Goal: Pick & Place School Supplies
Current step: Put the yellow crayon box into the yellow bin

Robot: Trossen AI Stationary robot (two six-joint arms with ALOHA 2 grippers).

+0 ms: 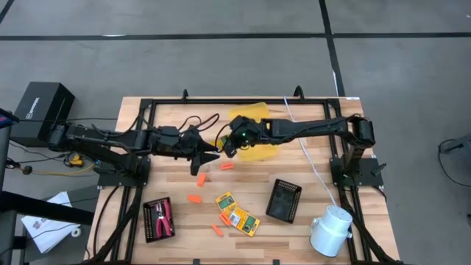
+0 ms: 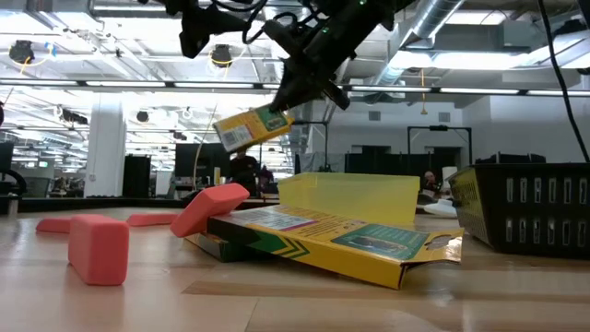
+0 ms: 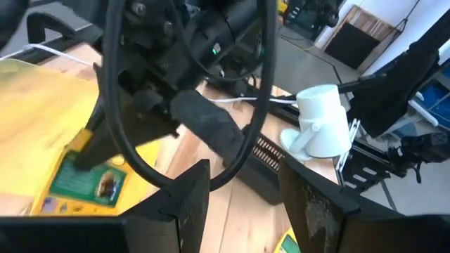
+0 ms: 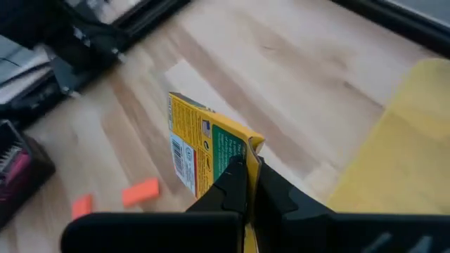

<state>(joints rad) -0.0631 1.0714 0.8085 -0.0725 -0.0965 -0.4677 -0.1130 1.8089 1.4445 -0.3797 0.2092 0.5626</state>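
While the right gripper (image 4: 246, 184) hung above the table's middle, at the left side of the translucent yellow tray (image 1: 259, 114), its jaws were clamped on one edge of a yellow-and-green card box (image 4: 204, 149) — box lifted clear of the wood, tilted. Left gripper (image 3: 242, 204) sat just beside it, jaws apart, holding nothing. Two more card boxes (image 1: 237, 213) lay toward the table's front edge among scattered orange sticks (image 1: 194, 199) — red-handled pliers (image 1: 165, 216) rested in the black tray (image 1: 158, 219) near the front-left corner.
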